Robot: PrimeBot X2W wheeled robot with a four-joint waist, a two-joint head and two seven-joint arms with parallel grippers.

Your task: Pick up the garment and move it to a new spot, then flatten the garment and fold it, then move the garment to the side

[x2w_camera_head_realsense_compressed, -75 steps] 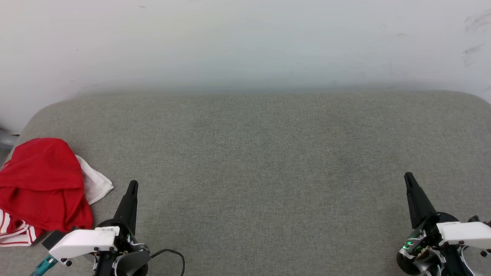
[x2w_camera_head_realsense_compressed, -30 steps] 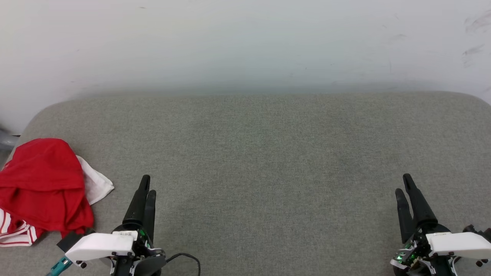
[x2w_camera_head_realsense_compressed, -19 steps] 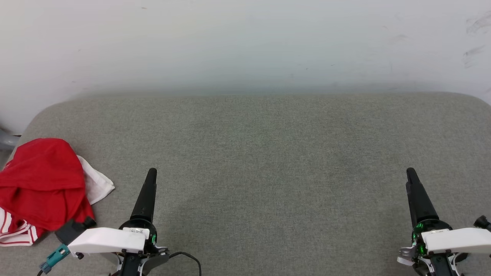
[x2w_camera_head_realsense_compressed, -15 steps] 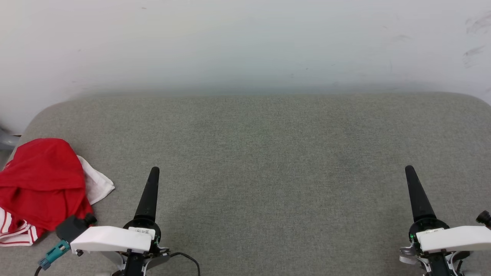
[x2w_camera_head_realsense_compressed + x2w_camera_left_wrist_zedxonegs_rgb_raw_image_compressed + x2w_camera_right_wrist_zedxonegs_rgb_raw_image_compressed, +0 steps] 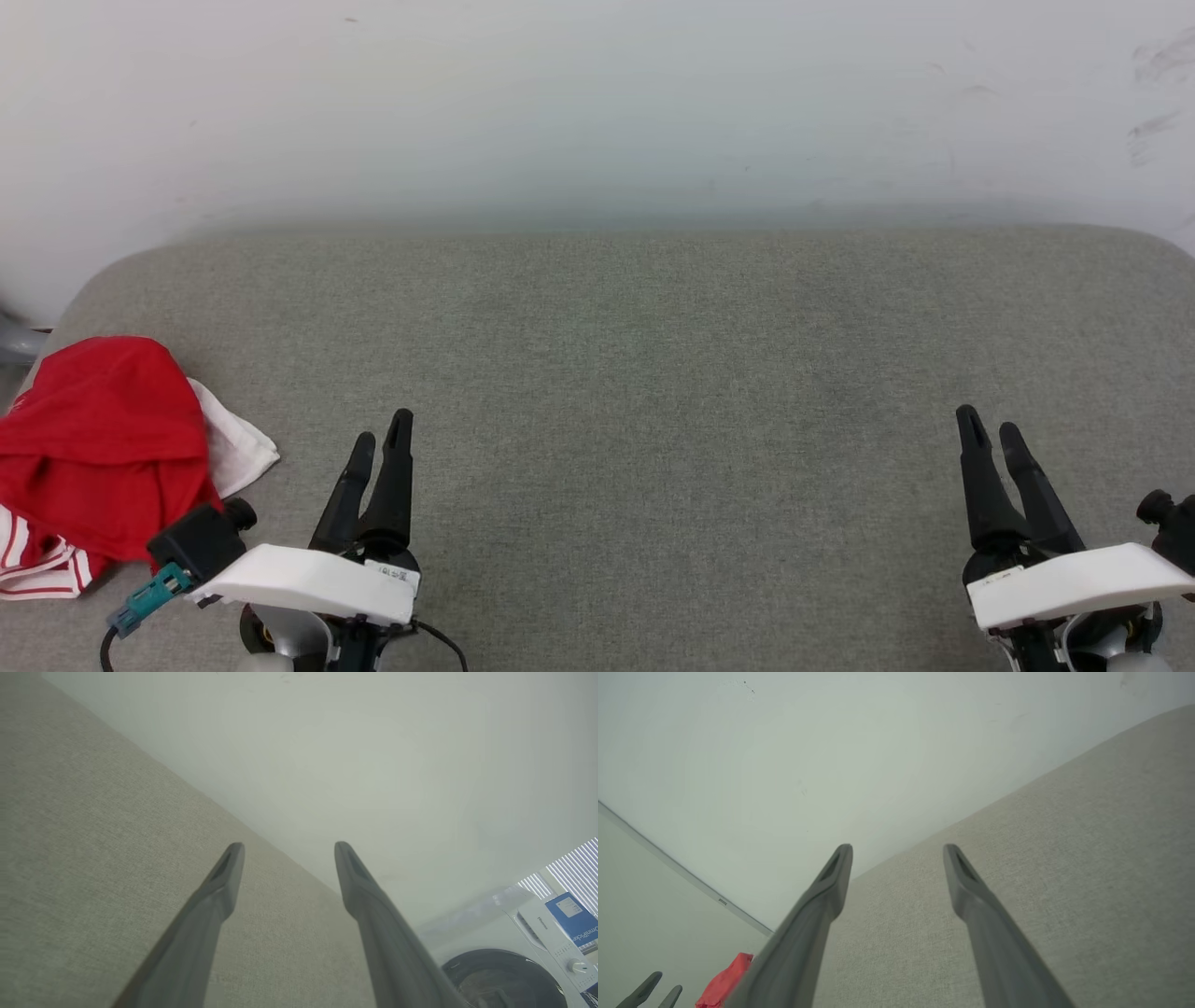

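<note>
The garment (image 5: 103, 457) lies crumpled in a red heap with white parts and striped trim at the left end of the grey cushioned surface (image 5: 653, 373); a red edge of it (image 5: 721, 982) shows in the right wrist view. My left gripper (image 5: 381, 439) hovers open just right of the garment, apart from it, nothing between its fingers (image 5: 224, 877). My right gripper (image 5: 988, 429) stands open at the far right, empty, its fingers (image 5: 966, 877) spread over bare cushion. The left gripper's tips (image 5: 658, 989) also appear in the right wrist view.
A white wall (image 5: 597, 112) backs the cushion. In the left wrist view a washing machine (image 5: 514, 970) with a blue box on top sits beyond the cushion's end. A grey object (image 5: 14, 341) pokes in at the far left edge.
Both wrists have rolled, and each gripper, shut before, has opened and now shows two separate fingers. The left gripper drifted slightly right. The garment has not moved.
</note>
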